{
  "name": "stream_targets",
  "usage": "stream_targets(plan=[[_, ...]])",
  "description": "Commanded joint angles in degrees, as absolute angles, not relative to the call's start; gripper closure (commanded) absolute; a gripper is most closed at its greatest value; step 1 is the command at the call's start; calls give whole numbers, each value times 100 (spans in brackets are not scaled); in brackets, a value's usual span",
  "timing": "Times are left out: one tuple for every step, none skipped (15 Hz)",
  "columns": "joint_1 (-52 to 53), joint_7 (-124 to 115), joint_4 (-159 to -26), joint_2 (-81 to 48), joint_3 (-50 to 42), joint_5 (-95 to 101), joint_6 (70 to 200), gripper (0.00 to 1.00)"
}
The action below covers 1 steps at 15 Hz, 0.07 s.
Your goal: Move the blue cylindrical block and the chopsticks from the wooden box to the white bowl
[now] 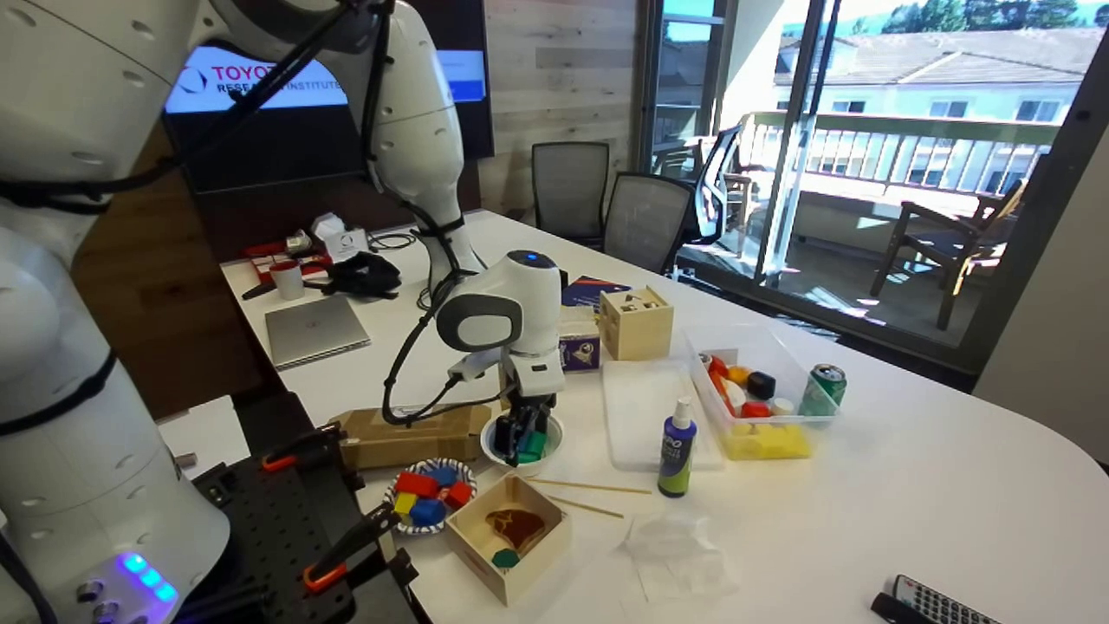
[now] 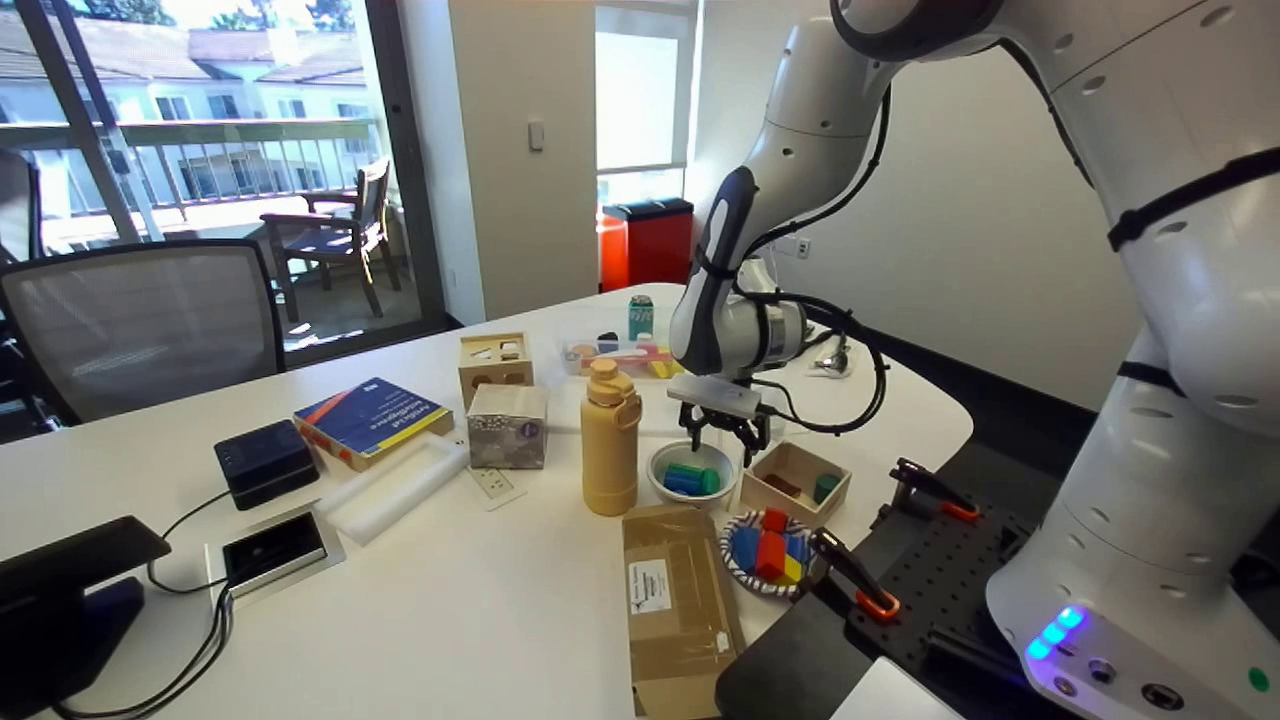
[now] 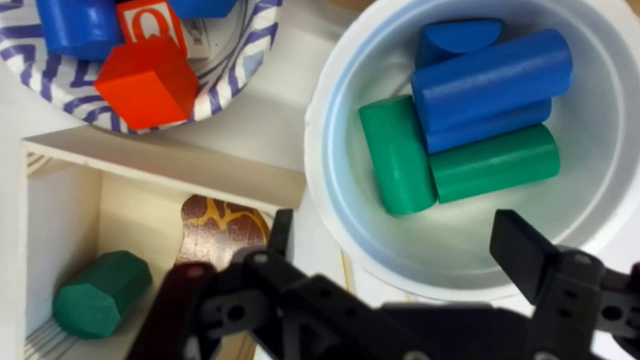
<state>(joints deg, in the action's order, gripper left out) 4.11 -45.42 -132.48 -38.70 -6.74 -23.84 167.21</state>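
Observation:
The white bowl (image 3: 320,150) holds a blue cylindrical block (image 3: 492,72), other blue pieces and green blocks (image 3: 397,155). The bowl shows in both exterior views (image 1: 554,455) (image 2: 655,482). My gripper (image 3: 400,237) is open and empty, its fingers wide apart, over the bowl's edge beside the wooden box (image 3: 165,167). The box holds a dark green block (image 3: 100,295) and a brown toy steak (image 3: 220,230); no blue block shows in it. The pale chopsticks (image 1: 598,487) lie on the table beside the bowl and box; a short piece shows in the wrist view (image 3: 347,272).
A patterned bowl (image 1: 468,481) of coloured blocks stands beside the box. A long cardboard box (image 1: 416,438) lies behind it. A spray bottle (image 1: 677,451), a clear bin (image 1: 762,347) and a tan bottle (image 2: 610,440) stand around.

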Motion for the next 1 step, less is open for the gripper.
stream_targets(plan=[[174, -4543, -13426, -3612, -517, -2536, 16669, 0]])
